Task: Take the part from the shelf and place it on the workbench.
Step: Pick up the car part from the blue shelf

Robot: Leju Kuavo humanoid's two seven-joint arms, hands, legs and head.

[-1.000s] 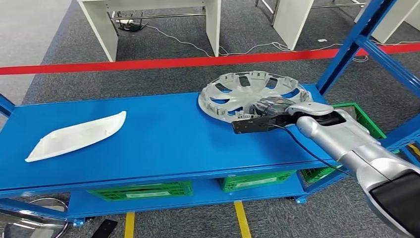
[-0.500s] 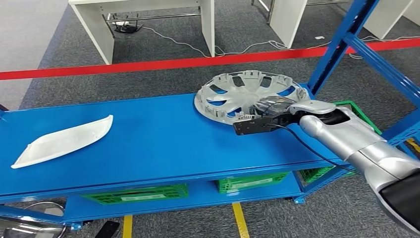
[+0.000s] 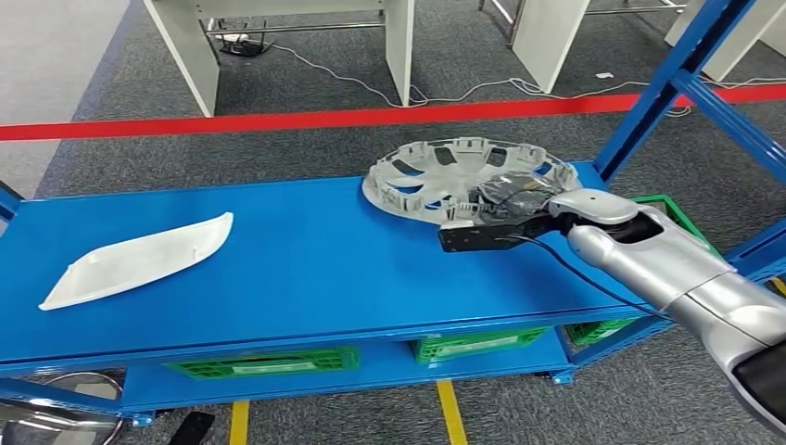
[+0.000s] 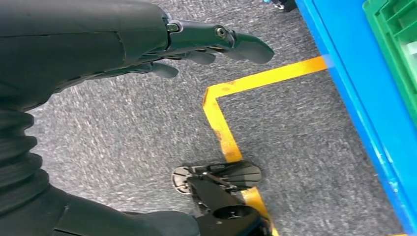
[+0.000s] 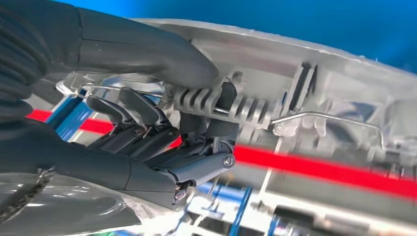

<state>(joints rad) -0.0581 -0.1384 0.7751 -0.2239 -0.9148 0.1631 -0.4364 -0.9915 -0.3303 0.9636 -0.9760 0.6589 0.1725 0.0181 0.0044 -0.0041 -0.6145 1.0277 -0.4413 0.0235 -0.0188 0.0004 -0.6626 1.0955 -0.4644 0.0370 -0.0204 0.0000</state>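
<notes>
Silver hubcap (image 3: 459, 176), near edge seemingly raised, on blue shelf (image 3: 306, 269)

Blue metal shelf (image 3: 306, 260) is seen w/ a flat top deck. A white curved trim panel (image 3: 134, 260) is laid on the deck's left part. A silver wheel cover (image 3: 445, 171) is found at the right rear, near edge tilted up off the deck, far edge seemingly down. Green crates (image 3: 269, 360) are kept on the lower deck. Grey carpet floor (image 3: 306, 88) is crossed by red tape (image 3: 278, 120).

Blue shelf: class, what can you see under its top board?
Under the blue shelf, green crates sit on a lower board. The top board hides their contents.
</notes>
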